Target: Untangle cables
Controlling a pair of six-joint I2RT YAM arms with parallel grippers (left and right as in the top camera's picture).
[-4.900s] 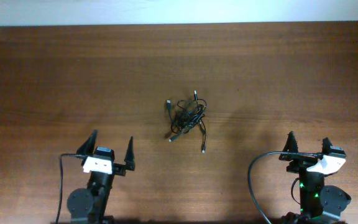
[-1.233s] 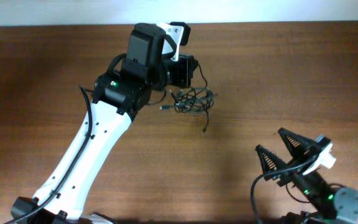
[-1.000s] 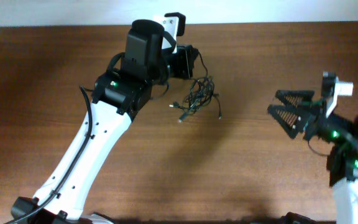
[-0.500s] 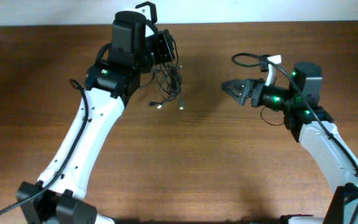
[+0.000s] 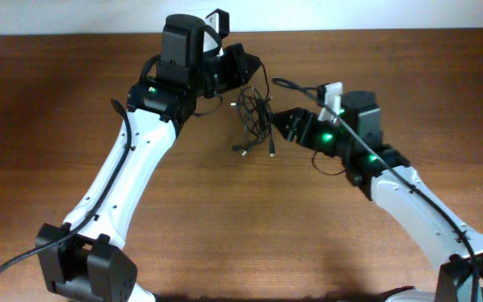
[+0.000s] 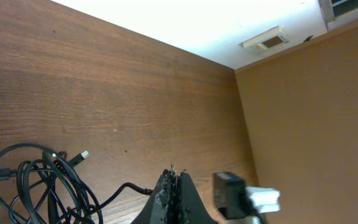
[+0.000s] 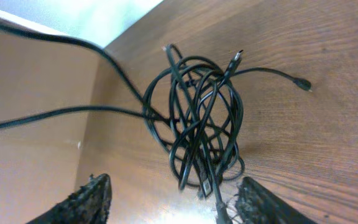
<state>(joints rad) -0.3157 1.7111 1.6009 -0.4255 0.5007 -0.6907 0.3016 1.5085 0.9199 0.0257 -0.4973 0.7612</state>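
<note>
The cables are a knotted clump of thin black cords hanging well above the wooden table, plug ends dangling at the bottom. My left gripper holds the clump from above, jaws shut on one strand that runs down to the clump. My right gripper is right beside the clump. In the right wrist view its fingers stand apart and the gripper is open. The clump's lower loops reach between the fingertips, one cord against the right finger.
The brown table ends at a white wall along the back. Both white arms cross over the table's middle, the left arm from the front left and the right arm from the front right.
My left gripper has carried the lifted clump a little to the right. The right arm has swung in from the right up to the clump, and its jaws now stand narrower.
</note>
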